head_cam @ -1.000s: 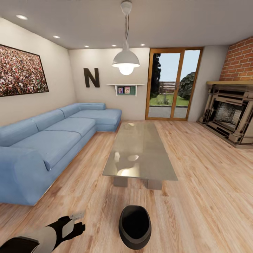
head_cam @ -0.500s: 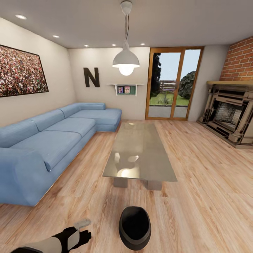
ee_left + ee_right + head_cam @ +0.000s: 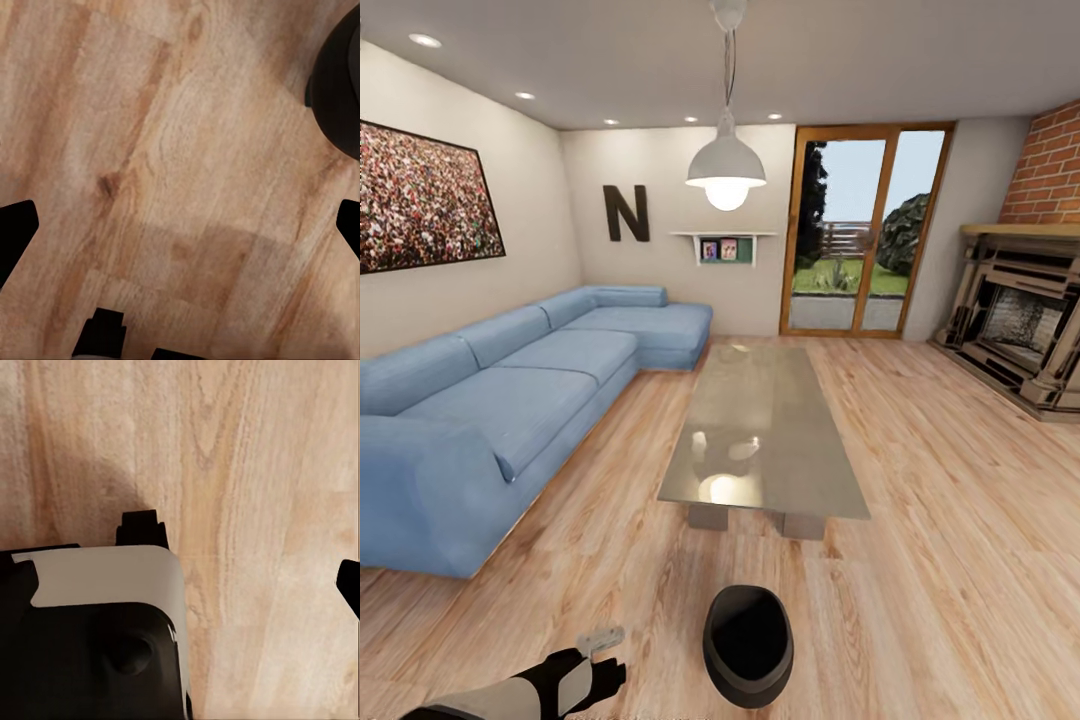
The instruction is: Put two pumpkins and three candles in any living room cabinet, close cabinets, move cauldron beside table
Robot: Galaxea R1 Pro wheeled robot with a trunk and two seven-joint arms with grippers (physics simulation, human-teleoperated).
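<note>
**Desk:** Where is the cauldron sitting relative to your left hand?

**Field:** It is sitting on the wooden floor, just beside your left hand and toward the robot's right, a strip of bare boards lying between them. In your left wrist view its black curve is showing at one edge, and that hand's dark fingertips are standing wide apart with nothing between them, so it is released. Whether your right hand is released or clenched, you cannot tell; its wrist view is giving you floorboards and a black-and-white part of the robot.

**Desk:** And the surface?

**Field:** The long glass-topped coffee table is lying straight ahead of the cauldron, near but apart from it, its top reflecting the pendant lamp hanging above.

**Desk:** Any writing you are able to read?

**Field:** One large dark letter "N" is hanging on the far wall, beside a white shelf holding small framed pictures too small to make out.

**Desk:** What else is crowding you?

**Field:** A blue corner sofa is running along the left, under a wide framed picture. A stone fireplace is standing at the right below brick, and glass doors are closing the far wall.
</note>
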